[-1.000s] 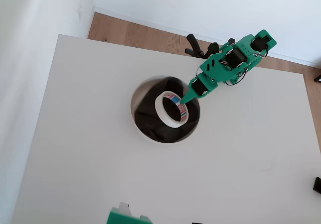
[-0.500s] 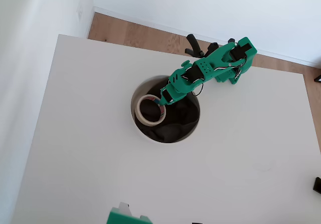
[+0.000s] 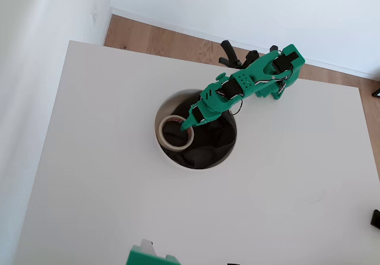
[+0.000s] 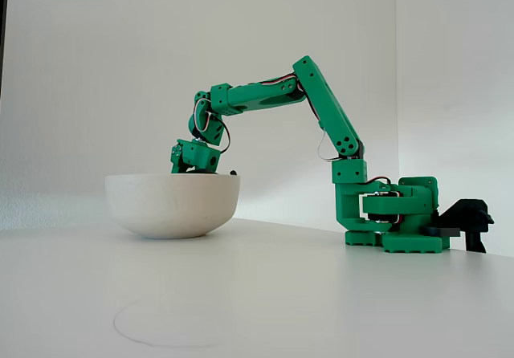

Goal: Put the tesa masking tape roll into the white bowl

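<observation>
- Room: white walls, with a strip of wooden floor [image 3: 178, 42] along the upper edge of the overhead view. The white surface [image 3: 107, 205] fills most of that frame.
- Green arm [image 3: 255, 78]: its base is at the upper right of the overhead view and it reaches down-left toward frame centre. In the fixed view the base sits right of centre, and the arm arches up and over to the left, wrist dipping to the bowl's rim.
- White bowl [image 3: 159, 135]: centre of the overhead view, dark cloth [image 3: 211, 143] inside. In the fixed view it is left of centre, standing on the surface [image 4: 321, 294].
- Gripper [image 3: 191, 124]: over the upper-left part of the bowl's inside in the overhead view, the tip touching the tape's right edge. In the fixed view the bowl wall hides the tip.
- Fingers: partly open at the tape's right edge, the grip loosened.
- Tesa masking tape roll [image 3: 168, 135]: inside the bowl's rim, left part of the bowl, nearly flat over the cloth near the left wall, red print showing at the core.
- Progress, my read: transport done, the tape is within the bowl. Left to do is lift the fingers clear.
- Risk: the tape may drag out with the fingers if release is incomplete.
</observation>
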